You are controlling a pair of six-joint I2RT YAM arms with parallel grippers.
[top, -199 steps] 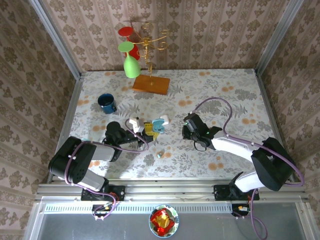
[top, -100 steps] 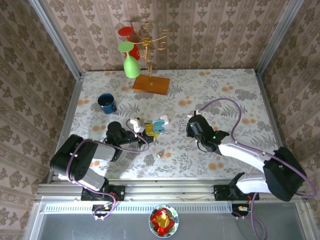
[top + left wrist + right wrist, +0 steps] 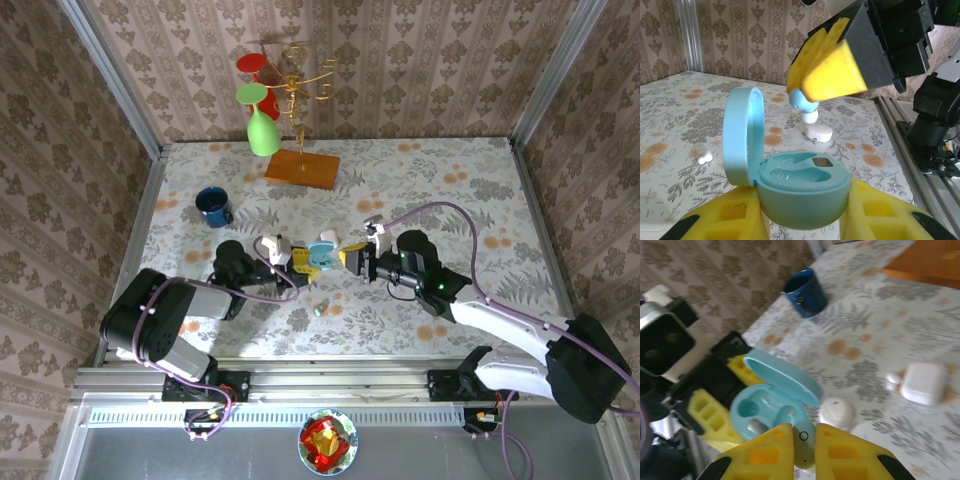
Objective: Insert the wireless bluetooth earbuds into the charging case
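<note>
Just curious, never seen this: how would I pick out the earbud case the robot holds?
Look at the middle of the flowery table. The left claw grips a round case with its lid up. It alone is pale teal; the neighbouring cases are white.

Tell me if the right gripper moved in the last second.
Yes. The right gripper, holding an earbud, shifted left toward the blue mug and teal charging case.

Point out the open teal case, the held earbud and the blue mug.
teal case [image 3: 805, 202]: left wrist view, base front.
earbud [image 3: 800, 99]: left wrist view, teal head.
blue mug [image 3: 213, 207]: top external view, middle.
</note>
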